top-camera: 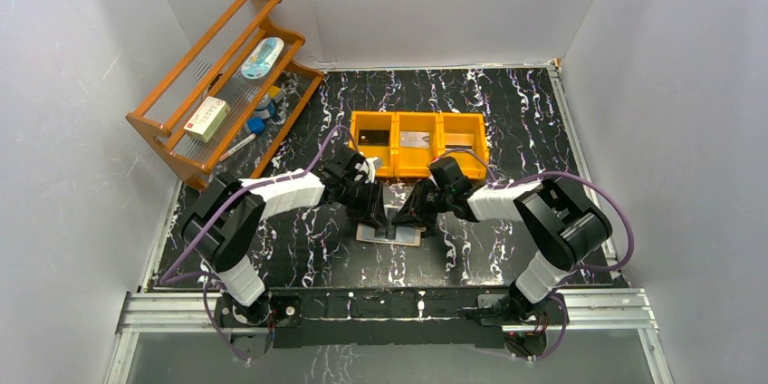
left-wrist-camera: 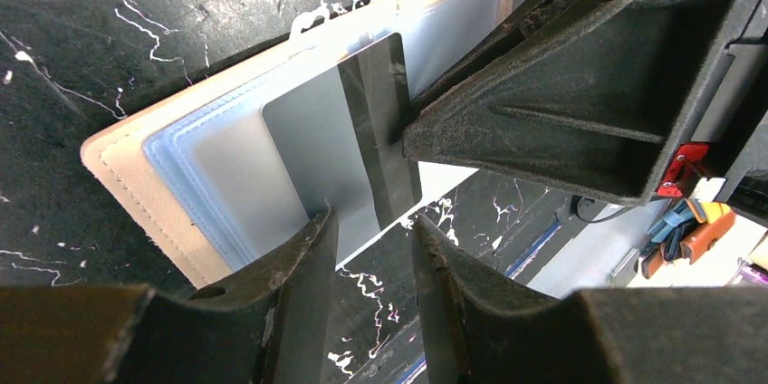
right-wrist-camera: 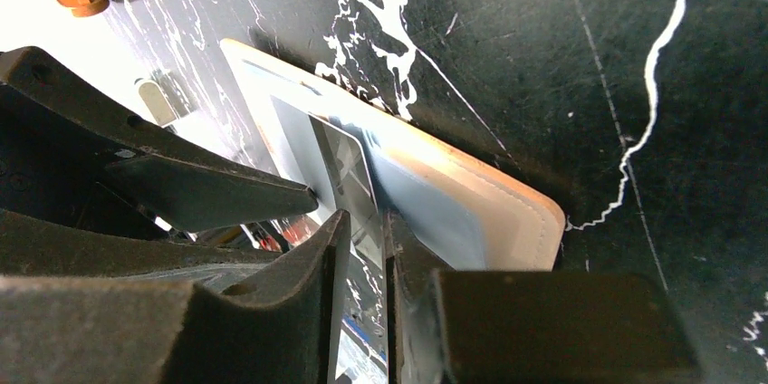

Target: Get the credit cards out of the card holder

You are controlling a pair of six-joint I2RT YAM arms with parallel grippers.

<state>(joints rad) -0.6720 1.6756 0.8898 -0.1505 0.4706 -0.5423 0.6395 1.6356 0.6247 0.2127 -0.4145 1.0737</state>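
You have the card holder [top-camera: 389, 235] on the desk [top-camera: 516, 121] before the tray [top-camera: 418, 172], a card [left-wrist-camera: 317, 148] seemingly half inside it.

The top view looks steeply down from high behind the near edge, far enough to take in the whole dark surface [top-camera: 534, 130]. Each wrist camera sits very close, looking along its own fingers [left-wrist-camera: 281, 284] at the open card holder [left-wrist-camera: 199, 148], which all three views share.

White walls [top-camera: 408, 4], black marbled tabletop [top-camera: 516, 112]
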